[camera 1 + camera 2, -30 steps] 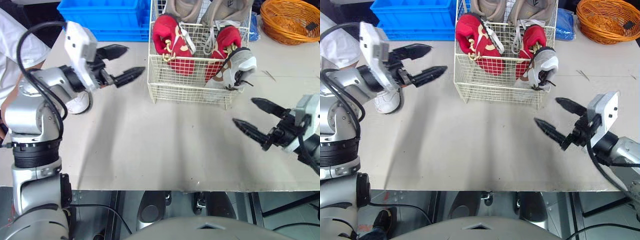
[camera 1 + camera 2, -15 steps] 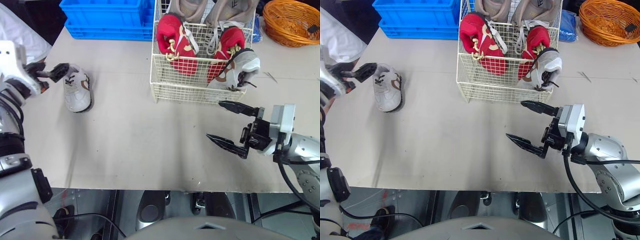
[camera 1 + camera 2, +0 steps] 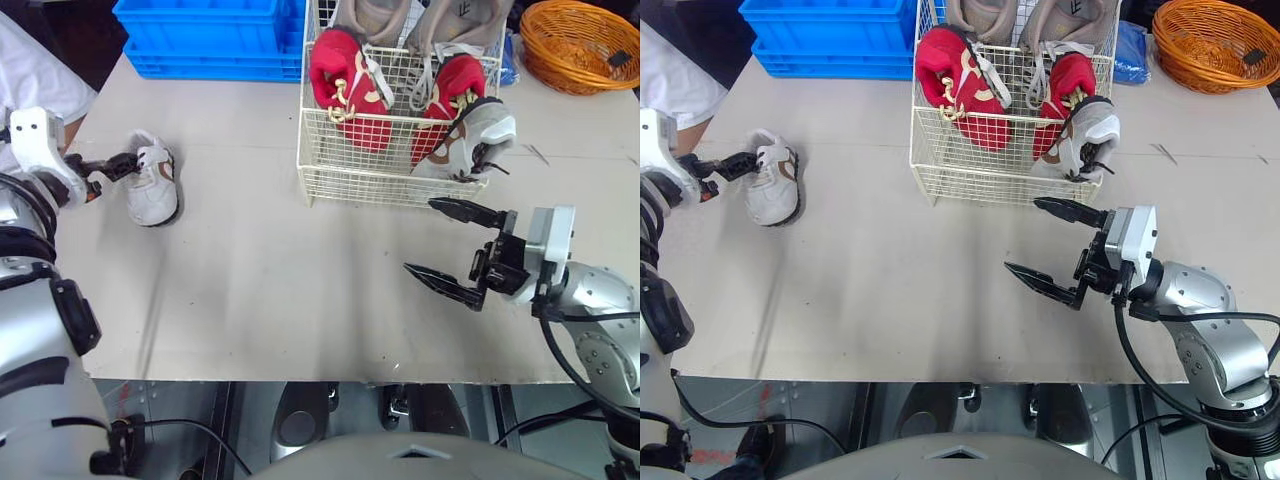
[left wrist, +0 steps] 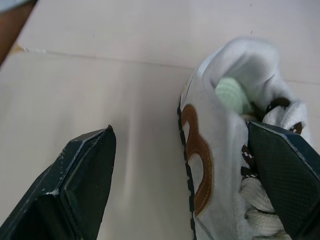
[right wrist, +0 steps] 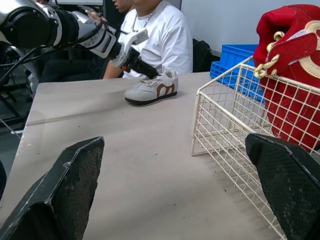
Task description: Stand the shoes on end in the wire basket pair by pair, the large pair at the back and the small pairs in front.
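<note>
Left arm has swung out from beside the wire basket [image 3: 312, 150] to the table's left side, and the right arm has come in from the right edge toward the basket's front. Left gripper [image 4: 178, 128] now sits at the heel end of the loose white shoe [image 3: 152, 184], which lies on its sole on the table [image 3: 260, 290], well apart from the basket, toe toward the robot. Its fingers are spread wide: one finger [image 4: 82, 182] over bare table beside the shoe, the other [image 4: 285, 172] over the laces, with the shoe's near side wall between them. Not closed on the shoe; cannot tell if the lace-side finger touches. Right gripper [image 3: 418, 235] hangs over the table just in front of the basket, its fingers wide apart and holding nothing. In the basket: large grey pair [image 3: 372, 14] stands at the back, red pair [image 3: 345, 85] on end in front of it, and one white shoe with brown trim [image 3: 472, 138] at the front right corner, leaning out over the rim. Blue crate [image 3: 210, 40] stands behind the loose shoe at the far edge. Orange wicker basket [image 3: 585, 45] is at the far right. A person in a white shirt [image 5: 167, 40] is seated past the table's left end.
</note>
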Controlling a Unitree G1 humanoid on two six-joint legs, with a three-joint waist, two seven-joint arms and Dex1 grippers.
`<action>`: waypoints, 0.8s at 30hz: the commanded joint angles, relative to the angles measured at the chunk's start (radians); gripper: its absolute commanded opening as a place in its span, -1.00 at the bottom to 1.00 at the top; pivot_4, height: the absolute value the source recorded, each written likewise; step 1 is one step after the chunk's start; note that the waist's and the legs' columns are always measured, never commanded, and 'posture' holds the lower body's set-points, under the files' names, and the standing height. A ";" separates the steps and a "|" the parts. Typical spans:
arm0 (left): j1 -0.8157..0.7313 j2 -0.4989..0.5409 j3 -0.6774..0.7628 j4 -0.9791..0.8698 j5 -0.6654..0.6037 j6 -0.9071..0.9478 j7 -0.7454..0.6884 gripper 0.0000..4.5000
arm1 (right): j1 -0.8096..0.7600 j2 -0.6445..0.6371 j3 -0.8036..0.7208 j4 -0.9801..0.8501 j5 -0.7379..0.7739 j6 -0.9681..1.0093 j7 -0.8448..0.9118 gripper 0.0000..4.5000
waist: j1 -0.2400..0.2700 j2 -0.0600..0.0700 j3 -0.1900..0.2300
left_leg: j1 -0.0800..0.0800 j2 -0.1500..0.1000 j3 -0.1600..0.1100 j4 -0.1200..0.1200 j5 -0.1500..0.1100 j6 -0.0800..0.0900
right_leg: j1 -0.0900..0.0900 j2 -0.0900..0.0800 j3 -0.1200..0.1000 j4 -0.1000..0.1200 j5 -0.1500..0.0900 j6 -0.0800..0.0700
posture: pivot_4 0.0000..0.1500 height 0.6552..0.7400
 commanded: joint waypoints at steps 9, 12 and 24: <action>-0.079 0.049 -0.123 0.068 0.170 0.068 -0.126 -0.61 | 0.015 0.018 0.001 -0.029 -0.021 -0.041 -0.004 1.00 | -0.023 0.000 0.000 | 0.000 0.000 0.001 0.000 0.000 0.000 | 0.000 0.000 0.000 0.001 0.000 0.000 | 1.00 -0.27; -0.075 0.055 -0.136 0.067 0.192 0.061 -0.162 -0.97 | 0.010 0.021 0.005 -0.022 -0.024 -0.045 0.000 1.00 | -0.029 0.000 0.000 | 0.001 0.000 0.002 0.000 0.000 0.000 | 0.000 0.000 0.002 0.001 0.000 0.000 | 1.00 -0.27; -0.081 0.112 0.154 0.040 -0.029 0.019 -0.105 -0.97 | -0.029 0.025 -0.002 0.001 0.001 -0.033 0.021 1.00 | -0.025 -0.003 0.000 | 0.000 0.000 0.001 0.000 0.000 0.000 | -0.001 -0.001 0.001 0.001 0.000 0.000 | 1.00 -0.27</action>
